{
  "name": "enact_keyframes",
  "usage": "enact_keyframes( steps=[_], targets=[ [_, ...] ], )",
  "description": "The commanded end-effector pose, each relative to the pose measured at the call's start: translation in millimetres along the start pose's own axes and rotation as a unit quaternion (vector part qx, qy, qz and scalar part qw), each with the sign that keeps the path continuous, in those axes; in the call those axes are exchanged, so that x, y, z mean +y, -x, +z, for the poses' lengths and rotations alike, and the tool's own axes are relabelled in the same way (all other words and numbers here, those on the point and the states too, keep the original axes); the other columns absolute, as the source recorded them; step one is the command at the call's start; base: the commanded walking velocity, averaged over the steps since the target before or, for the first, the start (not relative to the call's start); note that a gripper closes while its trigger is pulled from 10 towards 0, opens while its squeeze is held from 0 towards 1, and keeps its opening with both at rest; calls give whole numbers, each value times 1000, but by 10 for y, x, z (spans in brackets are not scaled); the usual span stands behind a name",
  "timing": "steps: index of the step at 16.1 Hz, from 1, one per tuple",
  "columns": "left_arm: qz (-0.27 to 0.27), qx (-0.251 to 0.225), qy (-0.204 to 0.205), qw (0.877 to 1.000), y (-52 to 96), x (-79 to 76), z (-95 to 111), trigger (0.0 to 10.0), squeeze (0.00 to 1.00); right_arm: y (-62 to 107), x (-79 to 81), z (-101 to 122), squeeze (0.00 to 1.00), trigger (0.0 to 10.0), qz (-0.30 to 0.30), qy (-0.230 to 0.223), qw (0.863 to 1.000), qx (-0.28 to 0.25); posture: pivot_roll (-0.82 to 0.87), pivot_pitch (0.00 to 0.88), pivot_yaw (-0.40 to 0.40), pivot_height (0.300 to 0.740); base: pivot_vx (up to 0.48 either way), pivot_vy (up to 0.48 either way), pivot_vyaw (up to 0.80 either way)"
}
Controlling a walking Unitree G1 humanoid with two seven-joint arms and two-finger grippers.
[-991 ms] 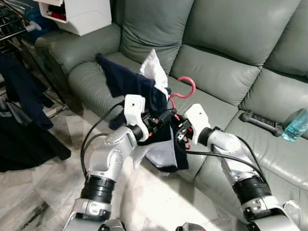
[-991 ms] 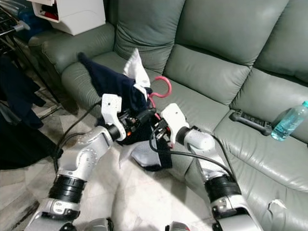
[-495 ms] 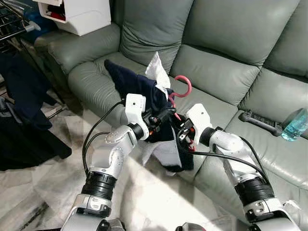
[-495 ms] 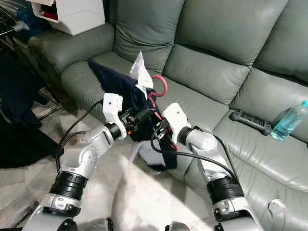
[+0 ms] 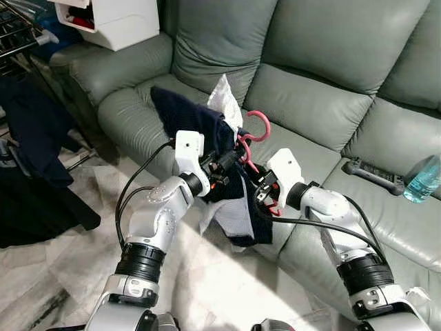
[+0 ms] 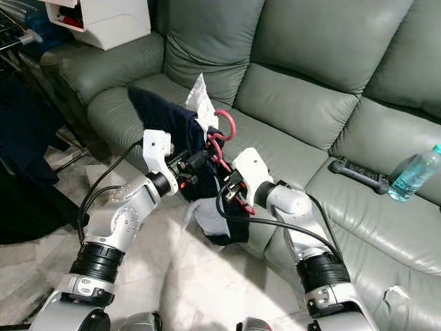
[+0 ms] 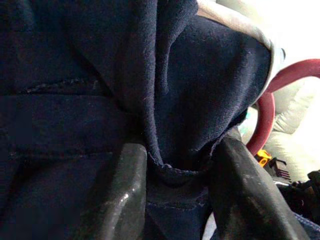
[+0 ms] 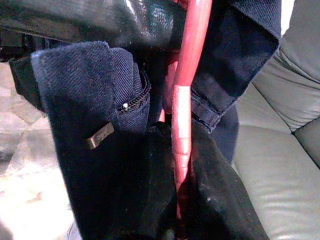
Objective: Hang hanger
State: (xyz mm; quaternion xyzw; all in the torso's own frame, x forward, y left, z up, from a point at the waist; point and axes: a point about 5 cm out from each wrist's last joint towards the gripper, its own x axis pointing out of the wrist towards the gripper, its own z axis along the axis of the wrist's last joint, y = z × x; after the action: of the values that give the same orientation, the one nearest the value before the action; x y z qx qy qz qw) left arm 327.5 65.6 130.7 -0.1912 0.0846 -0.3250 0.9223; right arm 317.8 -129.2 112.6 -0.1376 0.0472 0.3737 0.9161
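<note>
Before a grey-green leather sofa (image 5: 324, 110), the robot holds a red plastic clothes hanger (image 5: 256, 131) draped with a dark navy garment (image 5: 207, 131) at mid-frame, its hook pointing toward one o'clock. The right gripper (image 8: 180, 190) pinches the hanger's thin red bar between its fingers; the left gripper (image 7: 175, 185) stands open around a fold of the soft navy fabric. The stiff, light hanger looks best held at its bar, since the limp, heavier cloth may slide off. Most of the hanger's frame is buried under fabric. A dark clothes rack (image 5: 17, 34) sits at ten o'clock, cut off by the frame edge.
</note>
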Motion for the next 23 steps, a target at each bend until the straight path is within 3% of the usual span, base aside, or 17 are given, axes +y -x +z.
enact_keyframes(
  steps=[1, 7, 12, 15, 16, 18, 20, 23],
  targets=[
    [43, -28, -11, 999, 53, 164, 155, 0, 0, 9, 0, 89, 0, 10000, 7, 8, 1000, -20, -105, 42, 13, 740, 0, 0, 0],
    [50, -67, -6, 996, 120, 227, 367, 0, 0, 79, -128, -66, 0, 10000, -46, -46, 998, 14, -99, 43, 10, 740, 0, 0, 0],
    [10, -114, 6, 993, 159, 84, 693, 0, 0, 136, -203, -348, 0, 10000, -106, -179, 977, 53, -90, 42, 7, 740, 0, 0, 0],
    [-27, -112, 3, 993, 164, -43, 722, 0, 0, 126, -271, -390, 0, 10000, -134, -210, 967, 60, -83, 38, 9, 740, 0, 0, 0],
    [-46, -96, -7, 994, 188, -98, 668, 0, 0, 125, -365, -361, 0, 10000, -163, -235, 957, 47, -81, 36, 11, 740, 0, 0, 0],
    [-69, -72, -17, 995, 218, -154, 569, 0, 0, 120, -451, -304, 0, 10000, -178, -226, 957, 38, -81, 36, 11, 740, 0, 0, 0],
    [-95, -25, -58, 993, 194, -271, 344, 0, 0, 23, -495, -95, 0, 10000, -162, -204, 965, 3, -83, 35, 15, 740, 0, 0, 0],
    [-93, -12, -92, 991, 120, -316, 255, 0, 0, -68, -325, 30, 0, 10000, -78, -169, 982, -7, -86, 31, 15, 740, 0, 0, 0]
  ],
)
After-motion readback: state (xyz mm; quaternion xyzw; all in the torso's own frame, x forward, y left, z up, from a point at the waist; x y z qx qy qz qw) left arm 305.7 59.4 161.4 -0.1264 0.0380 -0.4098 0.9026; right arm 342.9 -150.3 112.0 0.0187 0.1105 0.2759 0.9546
